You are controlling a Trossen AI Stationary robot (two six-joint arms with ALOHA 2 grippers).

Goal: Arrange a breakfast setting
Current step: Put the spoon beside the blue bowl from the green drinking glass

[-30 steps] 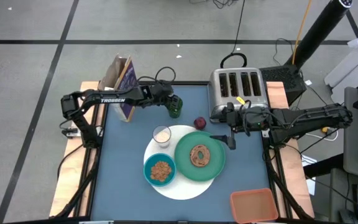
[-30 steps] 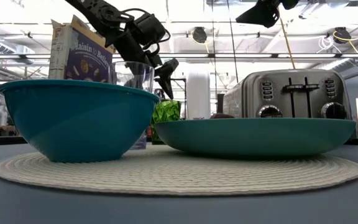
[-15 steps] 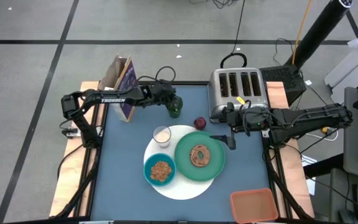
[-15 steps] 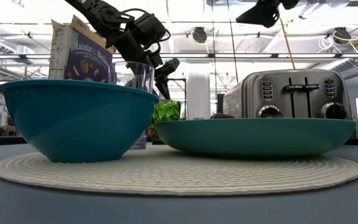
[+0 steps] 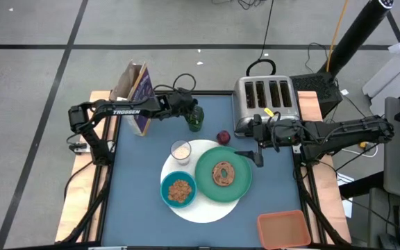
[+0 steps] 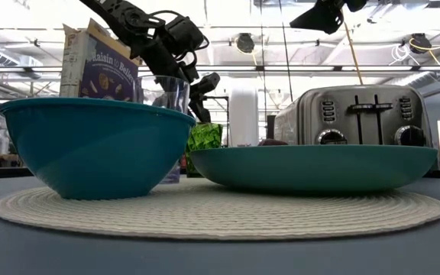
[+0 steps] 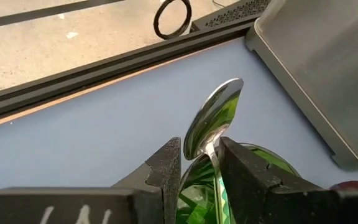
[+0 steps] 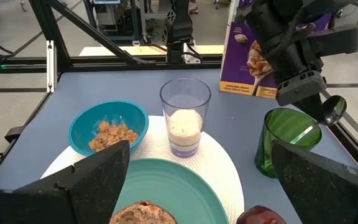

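A white round mat [image 5: 210, 210] holds a green plate [image 5: 205, 179] with a bagel [image 5: 223, 173], a teal bowl [image 5: 179, 191] of cereal and a small glass [image 5: 180, 151]. A green cup [image 5: 196, 123] stands behind the mat, and a dark-red fruit [image 5: 223, 137] lies beside it. A purple cereal box [image 5: 141, 97] stands at the far left. My left gripper [image 5: 191, 111] is closing on a spoon [image 7: 215, 118] just over the cup [image 8: 288, 146]. My right gripper [image 5: 257, 158] is open and empty at the plate's right rim. My left gripper has the spoon's handle just behind its bowl [image 7: 211, 152] between its two fingers, not yet pinched. The fingers slant down from the table's left and lie along the spoon. The spoon's bowl [image 8: 333, 109] juts past the fingertips above the cup's rim. The rest of the handle runs down into the cup.
A silver four-slot toaster [image 5: 266, 97] stands at the far right, just behind my right arm. An orange-pink tray [image 5: 283, 229] lies at the near right corner. Bare blue table shows at the near left [image 5: 134, 201].
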